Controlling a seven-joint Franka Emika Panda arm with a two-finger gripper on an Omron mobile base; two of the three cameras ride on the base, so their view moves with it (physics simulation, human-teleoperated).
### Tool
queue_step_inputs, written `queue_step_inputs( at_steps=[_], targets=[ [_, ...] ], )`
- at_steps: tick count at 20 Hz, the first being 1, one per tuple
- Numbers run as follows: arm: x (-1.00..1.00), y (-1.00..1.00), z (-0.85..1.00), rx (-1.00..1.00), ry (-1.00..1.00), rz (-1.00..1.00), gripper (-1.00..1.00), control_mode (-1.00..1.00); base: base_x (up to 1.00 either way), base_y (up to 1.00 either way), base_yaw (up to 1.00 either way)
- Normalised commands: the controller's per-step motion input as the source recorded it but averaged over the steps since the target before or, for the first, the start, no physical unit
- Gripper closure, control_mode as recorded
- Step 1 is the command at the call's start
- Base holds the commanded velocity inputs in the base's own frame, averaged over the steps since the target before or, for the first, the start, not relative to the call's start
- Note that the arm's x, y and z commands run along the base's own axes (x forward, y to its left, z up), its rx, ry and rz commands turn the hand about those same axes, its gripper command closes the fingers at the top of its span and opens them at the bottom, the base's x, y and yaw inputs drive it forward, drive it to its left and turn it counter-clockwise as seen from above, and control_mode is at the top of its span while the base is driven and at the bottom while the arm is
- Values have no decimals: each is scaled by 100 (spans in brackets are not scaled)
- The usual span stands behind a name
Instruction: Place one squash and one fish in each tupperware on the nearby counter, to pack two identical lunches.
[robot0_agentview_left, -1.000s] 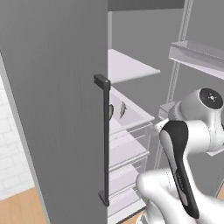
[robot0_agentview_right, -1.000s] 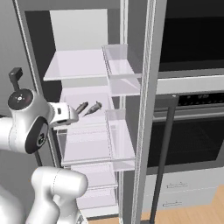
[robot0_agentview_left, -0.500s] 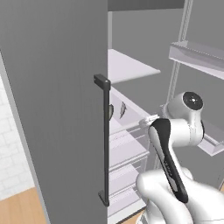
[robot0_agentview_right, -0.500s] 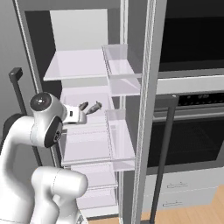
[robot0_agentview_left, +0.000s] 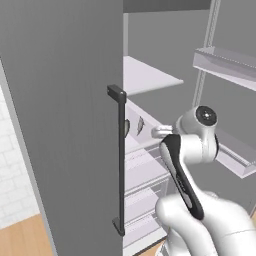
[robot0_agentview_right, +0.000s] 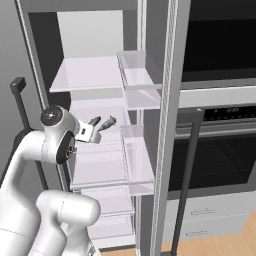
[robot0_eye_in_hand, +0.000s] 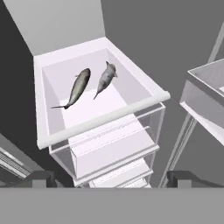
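The gripper (robot0_eye_in_hand: 109, 181) is standing fully spread and grasping nothing, its fingertips (robot0_eye_in_hand: 41, 178) sitting at 7 and 5 o'clock in the hand view. Two grey fish (robot0_eye_in_hand: 78, 87) (robot0_eye_in_hand: 106, 78) are lying side by side, apart, on the white fridge shelf (robot0_eye_in_hand: 100, 120) at 11 o'clock. In the right base view, the fish (robot0_agentview_right: 107, 122) are lying just beyond the gripper (robot0_agentview_right: 90, 134).

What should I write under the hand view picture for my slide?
Two grey fish lie side by side on a white fridge shelf, with the open tool in front of them.
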Motion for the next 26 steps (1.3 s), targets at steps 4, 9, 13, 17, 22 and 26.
queue_step_inputs(
  at_steps=[4, 9, 13, 17, 22, 26],
  targets=[
    [48, 5, -23, 1, 3, 0, -100, -100, 0, 0, 0],
    [63, 4, -28, 0, 8, 0, -100, -100, 0, 0, 0],
    [66, 0, -17, 0, 7, 0, -100, -100, 0, 0, 0],
    [68, 5, -18, 0, 5, 0, -100, -100, 0, 0, 0],
    [67, 11, -32, 0, 1, 0, -100, -100, 0, 0, 0],
    [74, 2, -25, 0, 2, 0, -100, -100, 0, 0, 0]
  ],
)
